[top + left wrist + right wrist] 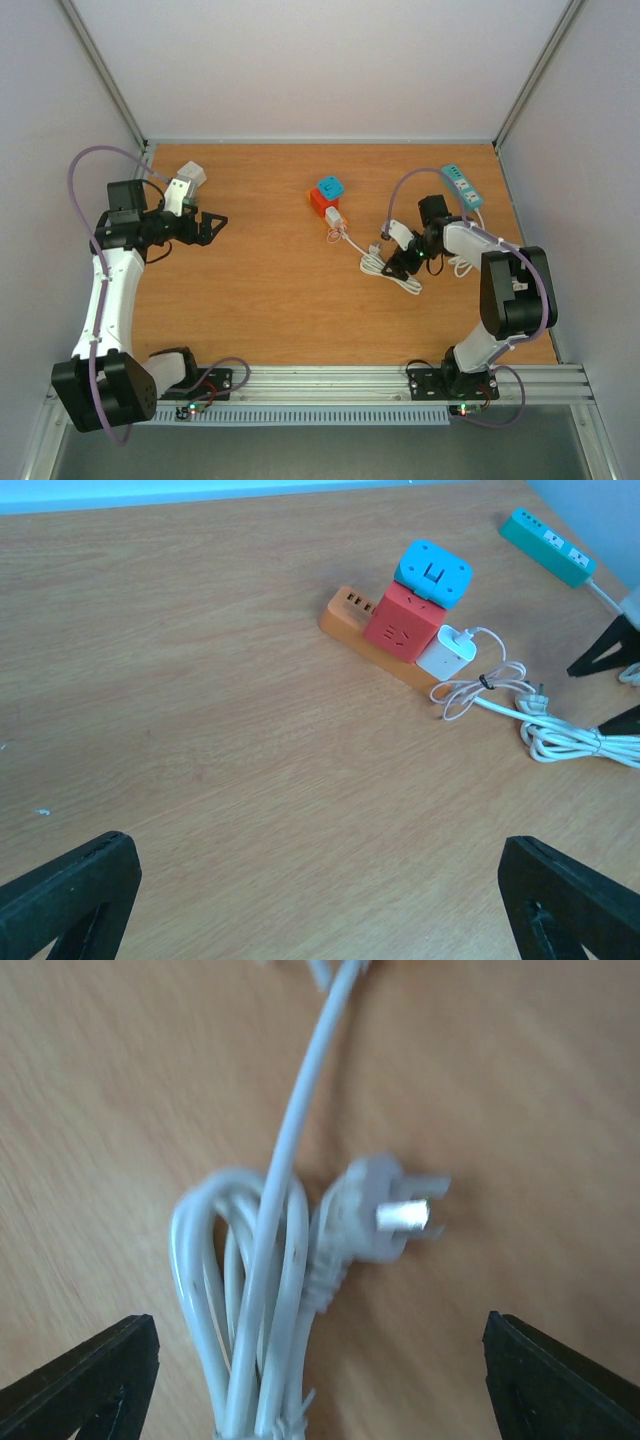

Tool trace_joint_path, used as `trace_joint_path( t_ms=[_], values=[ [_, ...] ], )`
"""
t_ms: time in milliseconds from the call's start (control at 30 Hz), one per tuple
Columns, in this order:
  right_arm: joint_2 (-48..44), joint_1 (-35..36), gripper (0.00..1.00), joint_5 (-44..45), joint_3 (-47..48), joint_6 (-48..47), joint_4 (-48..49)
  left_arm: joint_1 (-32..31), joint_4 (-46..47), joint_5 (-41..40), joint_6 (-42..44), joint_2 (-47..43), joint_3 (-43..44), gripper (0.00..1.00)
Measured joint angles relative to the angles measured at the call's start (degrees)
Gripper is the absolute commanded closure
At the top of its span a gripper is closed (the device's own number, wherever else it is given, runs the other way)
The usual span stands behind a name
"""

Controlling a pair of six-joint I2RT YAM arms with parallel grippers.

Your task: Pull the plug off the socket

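the plug lay flat on the desk, right of centre and in no socket, its bare prongs pointing sideways along the wood. it touched a coil of white cord bundled just beside it. one strand crossed over the loops and ran out of the top of the right wrist view. the right jaws hung over plug and coil, released and spread wide, grasping nothing. one finger stood left of the coil and the other finger stood well right of the plug. neither touched them.

about mid-desk, toward the far edge, sat an orange strip with a red cube standing on it. a blue cube sat tilted on top of the red one, and a white charger was seated at the strip's end nearest the plug. the charger's thin lead lay in small loops between the orange strip and the cord. a teal strip lay near the far right corner, apart from the orange one.

the left jaws were likewise released and empty. they were held near the left edge, toward the far left corner, and aimed across the desk at the orange strip. the left fingers showed at the bottom corners of the left wrist view, well apart from everything on the desk.
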Motion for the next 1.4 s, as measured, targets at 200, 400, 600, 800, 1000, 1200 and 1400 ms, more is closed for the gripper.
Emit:
trace_joint_path(
  t_ms=[200,400,600,800,1000,1200,1400],
  values=[
    [-1.8,0.9,0.02,-3.8,6.0,12.8,2.3,0.0,0.4,0.0,-0.2,0.0,-0.2,0.0],
    [-1.3,4.9,0.01,-3.8,11.6,25.6,7.7,0.0,0.8,0.0,-0.6,0.0,-0.4,0.0],
    [6.9,6.3,0.01,-7.0,23.2,37.9,9.4,0.0,1.2,0.0,-1.0,-0.6,-1.3,0.0],
    [13.0,8.3,0.01,-6.3,29.3,44.6,10.0,0.0,1.5,0.0,-1.0,-1.7,-2.0,0.0],
    [19.0,11.0,0.01,-6.0,35.2,48.0,10.6,0.0,1.6,0.0,-1.0,-2.2,-2.1,0.0],
    [24.5,12.0,0.02,-4.8,37.9,49.3,10.3,0.0,1.7,0.0,-1.0,-2.2,-2.2,0.0],
    [27.6,13.6,0.03,-1.8,39.7,49.2,10.1,0.0,2.0,0.0,-1.0,-2.2,-2.3,0.0]
  ],
)
